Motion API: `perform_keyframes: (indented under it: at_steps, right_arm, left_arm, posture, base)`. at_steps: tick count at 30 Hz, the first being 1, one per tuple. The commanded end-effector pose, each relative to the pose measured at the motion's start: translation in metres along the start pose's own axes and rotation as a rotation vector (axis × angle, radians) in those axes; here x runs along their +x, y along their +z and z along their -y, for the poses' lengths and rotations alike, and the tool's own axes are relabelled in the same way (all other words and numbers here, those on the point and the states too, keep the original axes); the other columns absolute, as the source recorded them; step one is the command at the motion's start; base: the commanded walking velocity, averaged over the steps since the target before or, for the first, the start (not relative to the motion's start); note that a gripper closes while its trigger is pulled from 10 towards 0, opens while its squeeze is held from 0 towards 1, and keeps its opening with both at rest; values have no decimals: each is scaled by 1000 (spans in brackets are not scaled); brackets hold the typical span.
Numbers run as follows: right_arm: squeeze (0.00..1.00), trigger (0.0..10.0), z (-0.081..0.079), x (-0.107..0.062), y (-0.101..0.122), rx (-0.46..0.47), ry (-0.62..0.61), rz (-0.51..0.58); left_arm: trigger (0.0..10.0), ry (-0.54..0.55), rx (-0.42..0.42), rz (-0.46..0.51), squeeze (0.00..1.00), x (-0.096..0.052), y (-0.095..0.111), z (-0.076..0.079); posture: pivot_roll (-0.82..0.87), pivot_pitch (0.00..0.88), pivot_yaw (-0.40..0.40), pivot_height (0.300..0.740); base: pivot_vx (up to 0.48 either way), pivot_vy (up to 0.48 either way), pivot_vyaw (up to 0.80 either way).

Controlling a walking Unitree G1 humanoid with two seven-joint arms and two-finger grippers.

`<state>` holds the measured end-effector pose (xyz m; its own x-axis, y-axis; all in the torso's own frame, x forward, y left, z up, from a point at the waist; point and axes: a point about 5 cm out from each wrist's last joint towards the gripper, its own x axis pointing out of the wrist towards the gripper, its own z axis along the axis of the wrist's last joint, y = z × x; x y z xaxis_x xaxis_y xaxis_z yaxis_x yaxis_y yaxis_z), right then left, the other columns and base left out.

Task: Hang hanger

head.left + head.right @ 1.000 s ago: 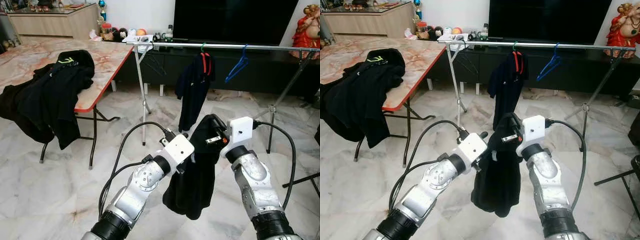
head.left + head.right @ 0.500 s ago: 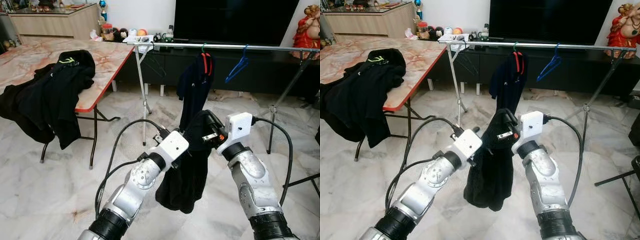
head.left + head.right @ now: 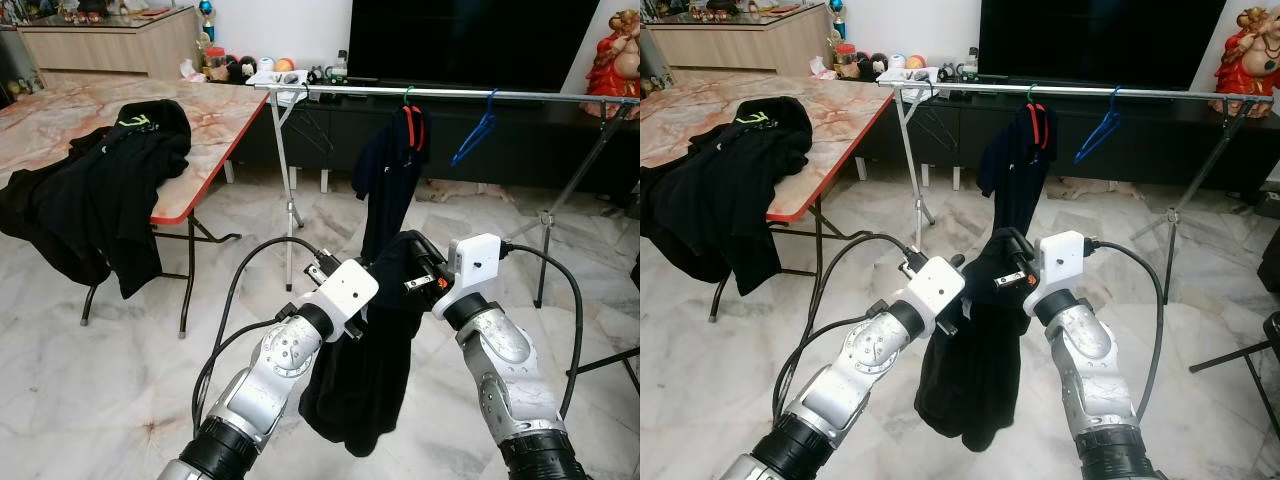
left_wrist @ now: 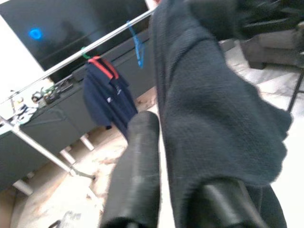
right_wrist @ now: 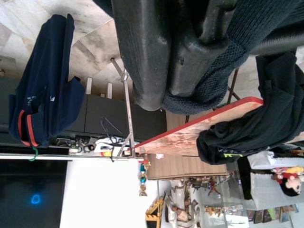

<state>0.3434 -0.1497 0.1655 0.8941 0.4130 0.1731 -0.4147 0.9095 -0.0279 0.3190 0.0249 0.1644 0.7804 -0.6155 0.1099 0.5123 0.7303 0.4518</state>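
A black garment (image 3: 365,370) hangs between my two grippers, low over the marble floor. My left gripper (image 3: 378,275) is open at its left side; one black finger (image 4: 137,171) lies beside the cloth (image 4: 209,118). My right gripper (image 3: 415,262) is shut on the garment's top, its fingers (image 5: 137,52) pinching the knit. Whether a hanger is inside the garment is hidden. Beyond stands a metal clothes rail (image 3: 450,93). It carries a navy shirt (image 3: 385,180) on a green hanger (image 3: 411,125) and a bare blue hanger (image 3: 475,135).
A red-edged marble-top table (image 3: 215,120) stands at the left with a heap of black clothes (image 3: 100,200) draped over its edge. The rail's left leg (image 3: 287,200) stands just ahead. A dark TV (image 3: 470,40) and a low cabinet sit behind the rail.
The black garment now hangs a little lower and longer between the grippers. Both arms have shifted only slightly.
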Motion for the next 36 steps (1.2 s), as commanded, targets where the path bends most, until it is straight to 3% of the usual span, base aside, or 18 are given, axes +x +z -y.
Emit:
perform_keyframes:
  at_steps: [1,20,21,22,23,33,36]
  right_arm:
    - [0,0,-1,4,12,-14,5,43]
    - [0,0,3,-2,0,-39,-27,1]
    - [647,10000,2,-7,-9,-48,-16,-36]
    - [647,10000,2,-7,-9,-48,-16,-36]
    - [1000,10000,2,-8,-10,-49,-11,-41]
    - [1000,10000,-5,-19,-27,-101,89,-118]
    - [1000,10000,-12,-34,-36,-166,212,-149]
  left_arm:
    - [0,-18,-11,28,0,0,5,3]
    - [0,-5,-15,14,0,-1,2,0]
    - [0,2,-35,3,0,-1,1,-1]
    - [0,2,-35,3,0,-1,1,-1]
    - [0,3,-37,0,0,-1,1,-1]
    - [0,28,-68,-35,0,1,-3,-5]
    - [0,60,-100,-59,0,2,-5,-10]
  posture:
    - [53,9,-35,740]
    - [56,5,-32,740]
    - [58,2,-30,740]
    - [58,2,-30,740]
    - [58,2,-30,740]
    - [58,0,-27,740]
    - [54,5,-25,740]
  base:
    - [0,0,0]
    - [0,0,0]
    - [0,0,0]
    - [0,0,0]
    - [0,0,0]
    - [0,0,0]
    - [0,0,0]
